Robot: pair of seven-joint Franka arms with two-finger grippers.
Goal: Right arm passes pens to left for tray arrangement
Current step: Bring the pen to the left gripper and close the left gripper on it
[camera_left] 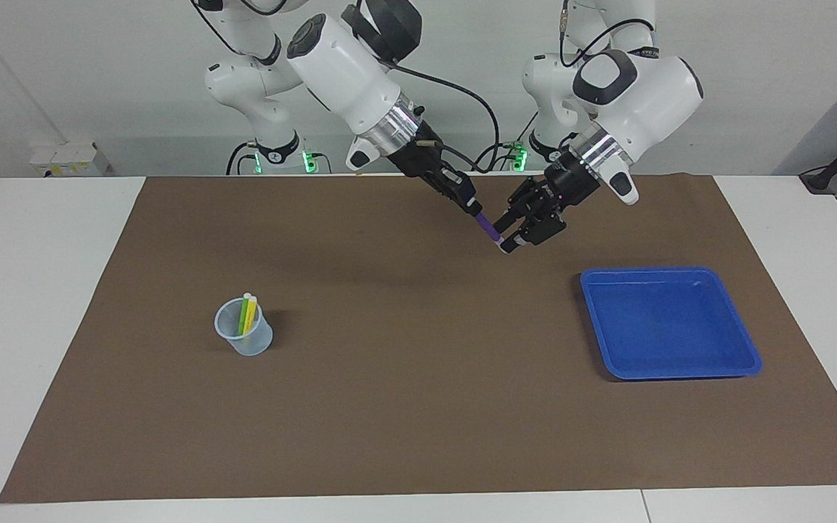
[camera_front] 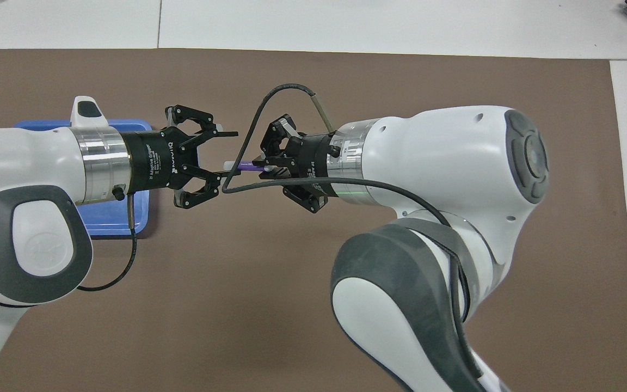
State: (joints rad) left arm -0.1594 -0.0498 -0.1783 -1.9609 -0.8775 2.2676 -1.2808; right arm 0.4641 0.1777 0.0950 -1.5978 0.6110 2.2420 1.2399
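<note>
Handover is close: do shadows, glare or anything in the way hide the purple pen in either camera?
Facing view: even light, a soft shadow on the mat under the arms; purple pen shows plainly between right claw and left claw. Overhead view: the right arm's black cable crosses the pen, and the left arm covers most of the tray.

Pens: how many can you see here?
3. The purple pen is in the right claw, over the mat. The green pen and yellow pen stand in the cup.

tray [camera_left: 745,361]: glossy blue plastic; cup [camera_left: 244,340]: translucent plastic; table mat [camera_left: 404,407]: matt brown
</note>
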